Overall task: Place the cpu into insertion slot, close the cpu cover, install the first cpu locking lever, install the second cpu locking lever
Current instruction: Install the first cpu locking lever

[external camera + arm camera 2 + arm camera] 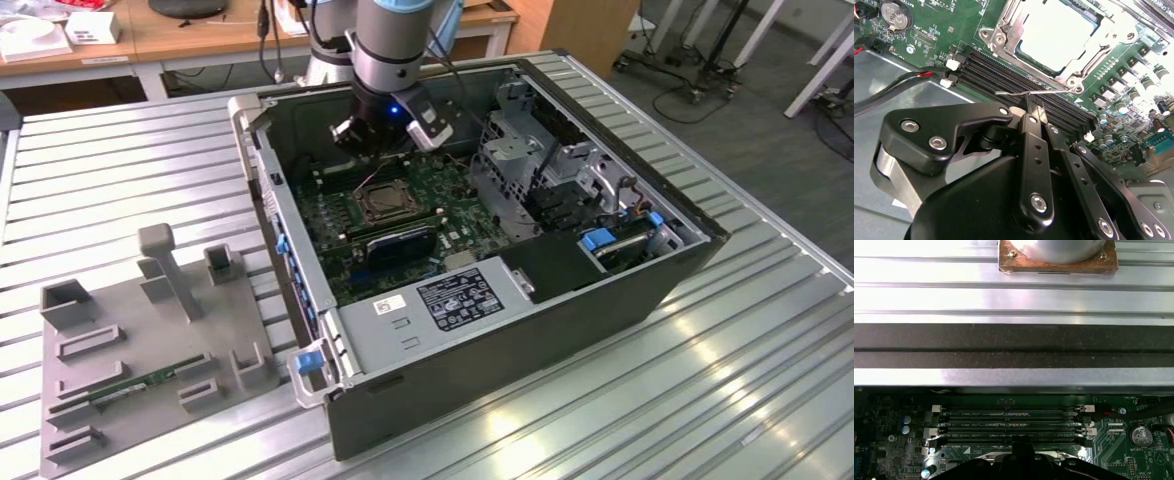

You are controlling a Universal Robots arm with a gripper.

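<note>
A ribbed aluminium table (747,380) carries an open dark-grey computer case (441,400), and the arm is reached down into that case from above. On the case floor a green motherboard (939,30) is laid flat, and the black two-fingered gripper (1035,111) is held low over it. Its jaws are drawn together, with no gap to be made out between them. Just ahead of the jaw tips the long black memory slots (1004,70) are crossed. Beyond these, further out from the tips, the square dark-grey insertion slot with its silvery rim (355,200) is found. The thin silvery frame plate of the cpu cover (1006,22) is seen lying flat over the slot, so the closing step is judged done. The small square cpu with its pale metal face (1054,30) is seated inside and shows through the cutout. Right at the jaw tips a thin silvery wire locking lever (1009,93) is met, between the tips and the socket. Its long axis is run crosswise to the fingers and roughly along the memory slots, with a small crook where the tips stand. Contact there is judged likely, but the wire is at most pressed, not pinched.
</note>
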